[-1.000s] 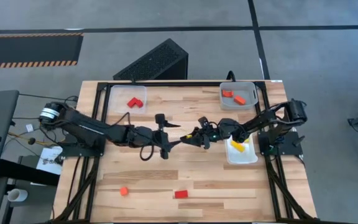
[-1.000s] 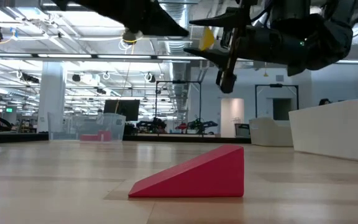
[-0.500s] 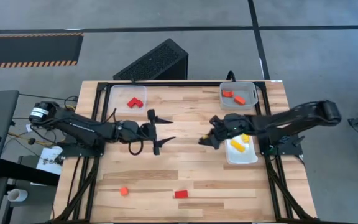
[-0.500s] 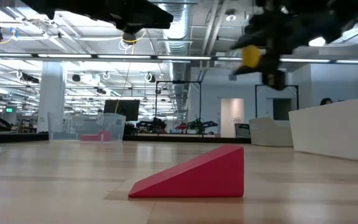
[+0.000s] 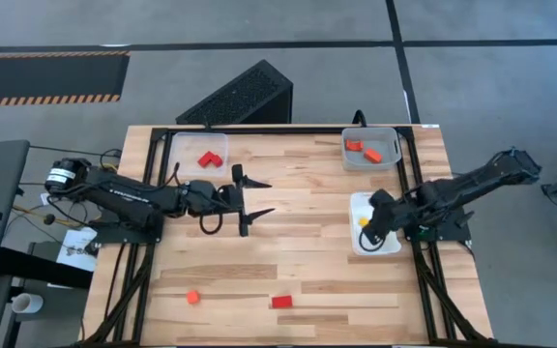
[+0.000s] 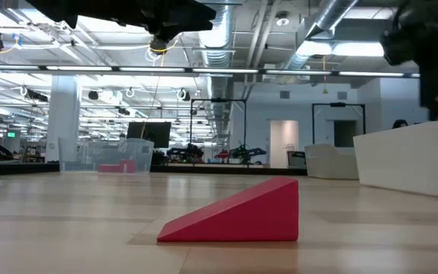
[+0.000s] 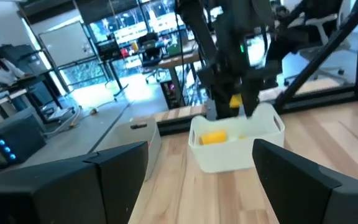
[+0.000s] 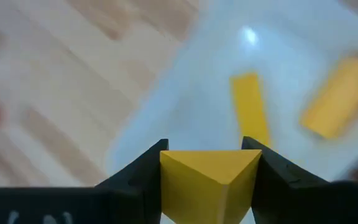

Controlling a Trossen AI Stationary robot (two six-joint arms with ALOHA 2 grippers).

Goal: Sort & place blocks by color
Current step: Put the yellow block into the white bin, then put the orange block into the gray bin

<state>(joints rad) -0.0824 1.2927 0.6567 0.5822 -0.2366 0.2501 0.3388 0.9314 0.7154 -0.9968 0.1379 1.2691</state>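
My right gripper (image 5: 366, 226) hangs over the white tray (image 5: 391, 247) at the table's right edge, shut on a yellow block (image 8: 209, 180). Two more yellow blocks (image 8: 250, 104) lie in that tray. My left gripper (image 5: 270, 198) waits open above the table's middle, touching nothing. Red blocks (image 5: 211, 159) lie in the clear tray at far left, orange ones (image 5: 364, 149) in the grey tray at far right. An orange cube (image 5: 192, 297) and a red wedge (image 5: 281, 302) rest flat on the table near its near edge. My right gripper pinches the yellow block between its two fingers (image 8: 143, 175), one on each opposite side face, with a corner edge (image 8: 229, 180) of the block facing the wrist camera. The fingers point down from above. The block (image 7: 235, 100) is lifted clear above the white tray.
The red wedge (image 6: 238, 213) sits close to the low camera. A dark slatted box (image 5: 240, 97) stands beyond the far edge. Black frame rails run along the table's left and right sides. Bare wood lies between the two grippers.
My right gripper has carried the yellow block from the table's middle toward the right edge and now stands over the white tray, tipped to point downward. My left gripper has drawn back a little toward the left edge and then stayed there.
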